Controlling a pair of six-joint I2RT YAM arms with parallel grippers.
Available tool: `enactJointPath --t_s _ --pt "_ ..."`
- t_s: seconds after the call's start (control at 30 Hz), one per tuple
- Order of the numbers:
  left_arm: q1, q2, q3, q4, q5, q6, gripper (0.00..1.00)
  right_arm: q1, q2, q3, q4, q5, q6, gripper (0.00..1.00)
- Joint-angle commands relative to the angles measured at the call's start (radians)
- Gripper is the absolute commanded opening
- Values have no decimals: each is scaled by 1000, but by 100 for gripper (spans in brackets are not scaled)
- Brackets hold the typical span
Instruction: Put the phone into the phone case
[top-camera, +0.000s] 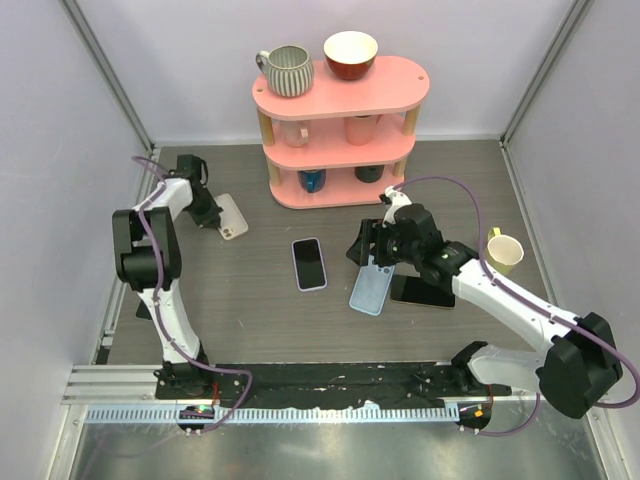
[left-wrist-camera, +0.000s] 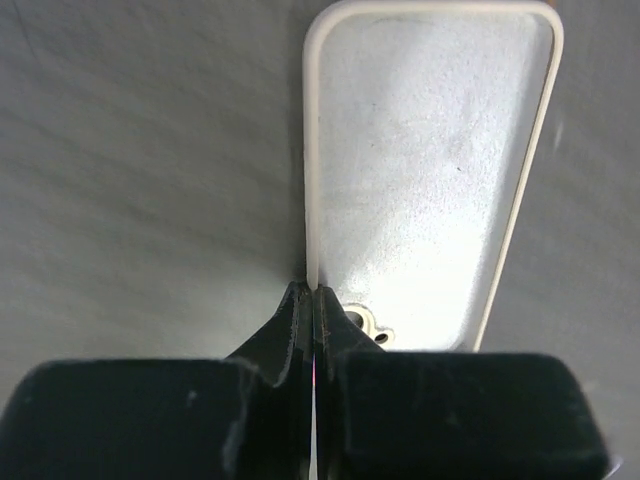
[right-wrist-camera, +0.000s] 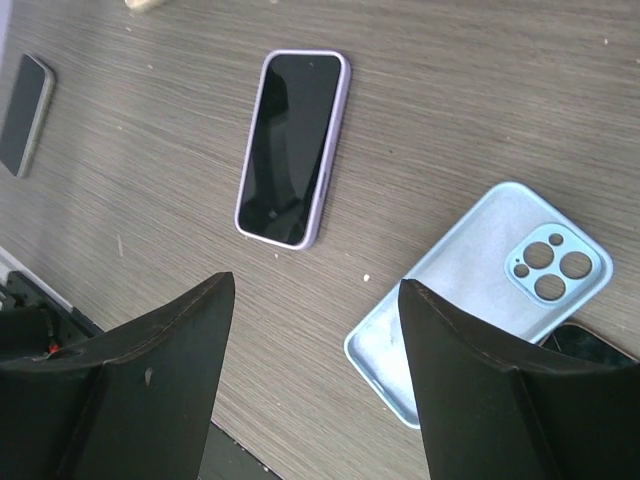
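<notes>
A white phone case (left-wrist-camera: 430, 170) lies inside-up at the back left (top-camera: 232, 216). My left gripper (left-wrist-camera: 315, 292) is shut on its left rim, down at table level (top-camera: 214, 222). In the middle lies a black-screened phone (top-camera: 310, 263) with a lilac rim (right-wrist-camera: 292, 147). A light blue phone case (top-camera: 368, 288) lies inside-up to its right, camera holes showing (right-wrist-camera: 490, 290). My right gripper (right-wrist-camera: 315, 285) hangs open above the table between these two (top-camera: 378, 250), holding nothing. A dark bare phone (top-camera: 425, 292) lies partly under the right arm.
A pink three-tier shelf (top-camera: 340, 95) with cups and a bowl stands at the back centre. A yellow cup (top-camera: 505, 252) sits at the right. A dark flat slab (right-wrist-camera: 22, 115) shows at the left edge of the right wrist view. The black front rail (top-camera: 330, 380) borders the table.
</notes>
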Motion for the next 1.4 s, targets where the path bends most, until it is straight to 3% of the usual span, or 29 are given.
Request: enactJointPath --t_s 0.0,0.07,0.2,0.3,0.4,0.43,0.53,0.63,0.9,1.2,1.37 --pt "-127 -236 -126 -21 33 256 0 6 -45 15 98 -18 22 72" --pt "-162 -296 -175 -33 54 313 0 7 -48 39 98 -12 -4 72" --pt "-246 -521 -400 48 350 436 0 4 -67 68 81 -2 -76 73" --pt "-399 -693 -547 97 356 616 0 -5 -71 102 13 -16 -131 75" --pt "-501 -779 -633 107 407 720 0 -39 -41 157 -73 -134 -176 76" --pt "-507 -814 -646 91 508 808 0 -45 -10 183 -83 -177 -184 76" --pt "-532 -891 -693 96 608 920 0 -54 65 220 -115 -303 -194 75" --pt "-555 -937 -732 108 644 987 0 -48 117 219 -130 -461 -220 72" --pt "-560 -951 -712 9 766 1155 0 107 235 240 -158 -467 -329 68" --pt "-583 -999 -746 24 730 1177 0 113 392 337 -153 -550 -296 65" --pt "-587 -1009 -756 38 743 1189 0 113 415 348 -134 -565 -279 42"
